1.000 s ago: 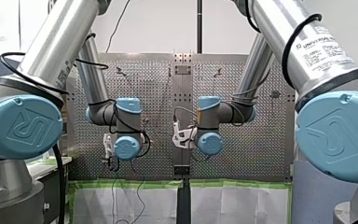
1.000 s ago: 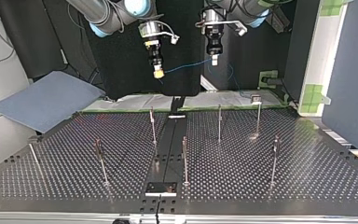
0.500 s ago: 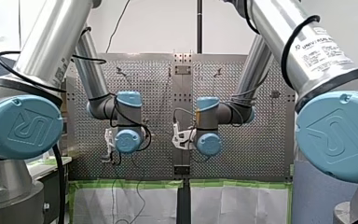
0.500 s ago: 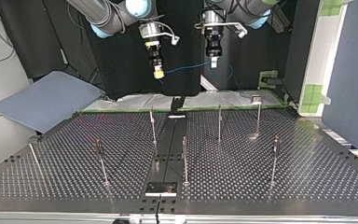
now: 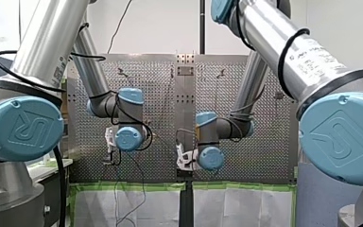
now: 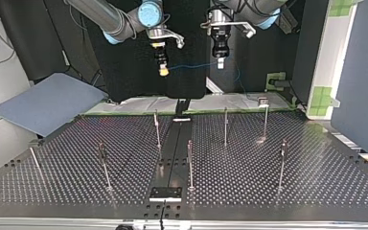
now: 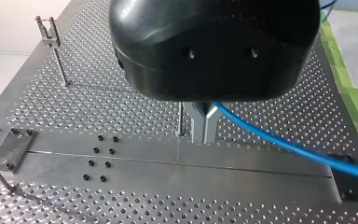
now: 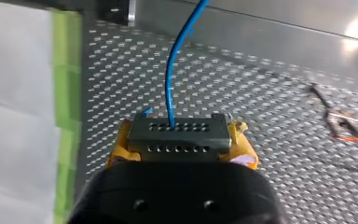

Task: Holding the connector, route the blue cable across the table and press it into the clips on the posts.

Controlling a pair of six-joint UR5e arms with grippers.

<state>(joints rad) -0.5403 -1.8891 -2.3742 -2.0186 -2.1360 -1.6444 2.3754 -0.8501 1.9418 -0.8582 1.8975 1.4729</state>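
So my right gripper (image 8: 182, 140) is pinching the grey connector (image 8: 179, 133) between yellow pads (image 8: 120, 147). My left gripper (image 7: 204, 126) is clamping the blue cable (image 7: 279, 142) between metal fingers (image 7: 197, 126).

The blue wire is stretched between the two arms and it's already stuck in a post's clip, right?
No, it isn't in any clip yet. The top view shows the blue wire stretched between the two arms, up in the air, touching no post.

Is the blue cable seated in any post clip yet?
No: in the top view the blue cable spans the air between my right gripper and my left gripper, well above every post.
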